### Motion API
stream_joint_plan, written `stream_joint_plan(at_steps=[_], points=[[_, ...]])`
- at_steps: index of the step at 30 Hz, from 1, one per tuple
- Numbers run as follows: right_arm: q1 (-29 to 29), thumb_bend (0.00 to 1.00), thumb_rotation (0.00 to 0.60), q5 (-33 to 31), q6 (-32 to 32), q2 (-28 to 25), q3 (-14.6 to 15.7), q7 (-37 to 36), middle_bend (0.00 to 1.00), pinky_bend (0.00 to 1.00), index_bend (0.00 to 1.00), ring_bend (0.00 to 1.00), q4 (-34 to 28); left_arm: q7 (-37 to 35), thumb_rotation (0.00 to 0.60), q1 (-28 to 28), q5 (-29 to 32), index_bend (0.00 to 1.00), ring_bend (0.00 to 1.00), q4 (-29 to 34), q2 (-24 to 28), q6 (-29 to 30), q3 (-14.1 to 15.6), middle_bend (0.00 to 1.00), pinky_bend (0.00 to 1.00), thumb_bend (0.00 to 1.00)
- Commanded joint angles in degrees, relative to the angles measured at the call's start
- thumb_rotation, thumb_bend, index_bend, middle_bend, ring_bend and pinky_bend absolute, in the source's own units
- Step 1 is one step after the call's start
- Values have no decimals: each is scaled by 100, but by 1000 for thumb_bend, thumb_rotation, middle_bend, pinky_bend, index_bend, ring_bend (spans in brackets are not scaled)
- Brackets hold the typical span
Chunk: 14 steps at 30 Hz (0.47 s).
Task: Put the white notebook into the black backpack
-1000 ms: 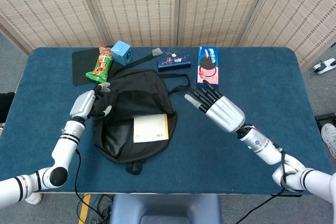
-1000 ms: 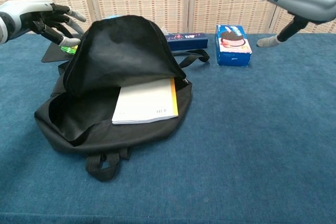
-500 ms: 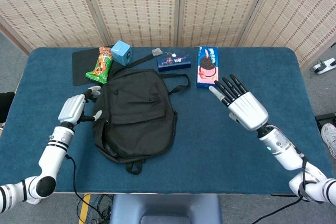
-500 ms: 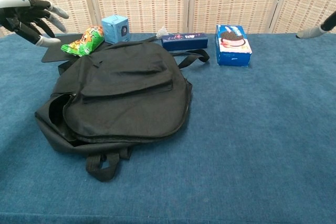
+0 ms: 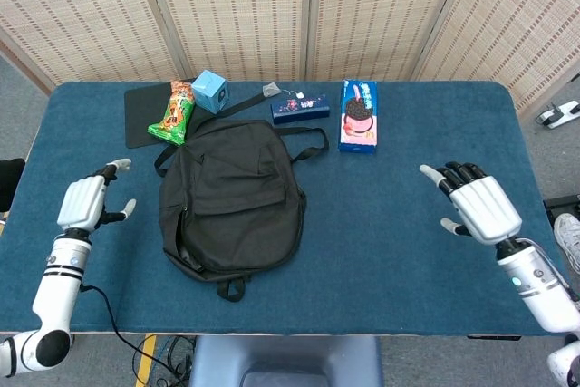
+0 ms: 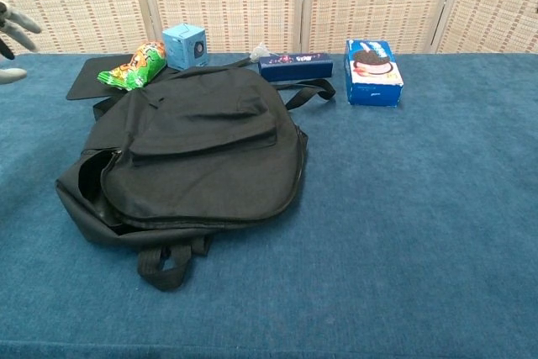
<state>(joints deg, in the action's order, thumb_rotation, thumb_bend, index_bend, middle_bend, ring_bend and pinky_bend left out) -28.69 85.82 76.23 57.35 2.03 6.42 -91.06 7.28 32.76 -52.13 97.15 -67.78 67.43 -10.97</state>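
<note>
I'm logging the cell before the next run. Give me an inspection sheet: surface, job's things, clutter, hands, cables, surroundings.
Surface: blue table, bare at the front right.
Job's things: black backpack lies flat, flap down; white notebook not visible.
Clutter: green snack bag, light blue box, dark blue box, cookie box and a black mat along the far edge.
Hands: left hand and right hand hold nothing, fingers apart, each well clear of the backpack.
Cables: black cable hangs below the table's front edge by the left arm.
Surroundings: woven screen panels behind; grey floor.
</note>
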Motion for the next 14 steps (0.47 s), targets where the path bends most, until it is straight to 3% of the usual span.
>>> stream_joint_plan(at_steps=[1, 14], points=[[359, 47, 600, -112, 198, -160, 100, -142, 294, 264, 205, 199, -175, -38, 600, -290, -196, 239, 281, 40, 109, 337, 126, 236, 280, 340], [1562, 74, 600, -211, 1196, -112, 124, -498, 297, 264, 212, 199, -112, 153, 600, -1477, -1376, 271, 281, 167, 82, 2013, 630, 236, 274, 340]])
